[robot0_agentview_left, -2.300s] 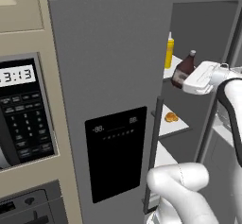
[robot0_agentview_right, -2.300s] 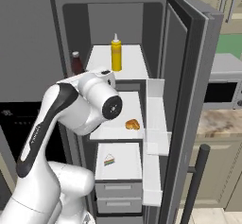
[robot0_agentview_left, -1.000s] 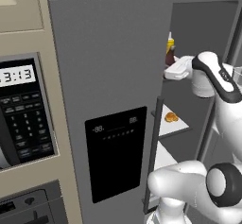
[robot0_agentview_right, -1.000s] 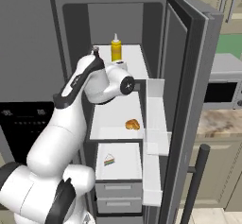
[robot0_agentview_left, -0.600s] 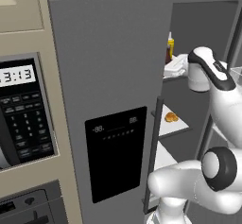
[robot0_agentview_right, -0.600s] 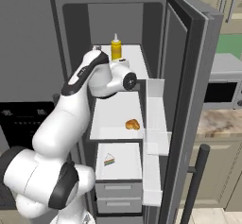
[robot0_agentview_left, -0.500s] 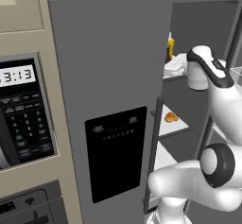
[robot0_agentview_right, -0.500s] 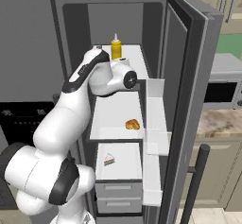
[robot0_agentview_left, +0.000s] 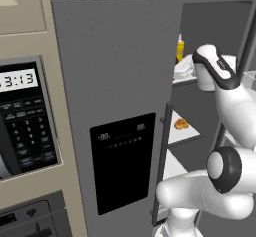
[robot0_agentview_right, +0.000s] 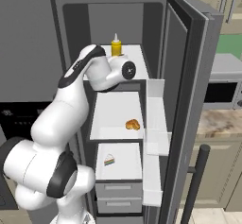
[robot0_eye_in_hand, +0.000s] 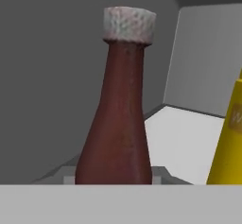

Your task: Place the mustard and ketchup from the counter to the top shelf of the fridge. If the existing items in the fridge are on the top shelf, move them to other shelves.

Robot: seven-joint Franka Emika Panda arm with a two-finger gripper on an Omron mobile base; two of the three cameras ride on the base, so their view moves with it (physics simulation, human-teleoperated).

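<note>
The arm is reaching deep into the open fridge [robot0_agentview_right: 189, 53], its hand up at the top shelf [robot0_agentview_right: 134, 57], and the hand view is looking straight at the ketchup [robot0_eye_in_hand: 118, 124]. That dark reddish-brown bottle stands upright on the white shelf plate directly ahead of the claw and very close, its long axis vertical and its pale cap topmost. The fingertips themselves show low in that view, one on each side of the bottle; the claw reads as held apart by the bottle's width, most likely clasped on the ketchup low on its body, though that hold is my judgement. The mustard [robot0_agentview_right: 116, 46] stands upright on the same top shelf, just beside the ketchup and toward the fridge's back wall, its yellow flank at the edge of the hand view. On that flank there is a brownish patch of lettering, too blurred to read. One shelf below the ketchup lies the golden-brown bun [robot0_agentview_right: 133, 124], and a shelf lower again the pale wedge slice [robot0_agentview_right: 109, 160]. Outside, on the oven panel [robot0_agentview_left: 27, 121] left of the fridge door, the clock shows 3:13.
</note>
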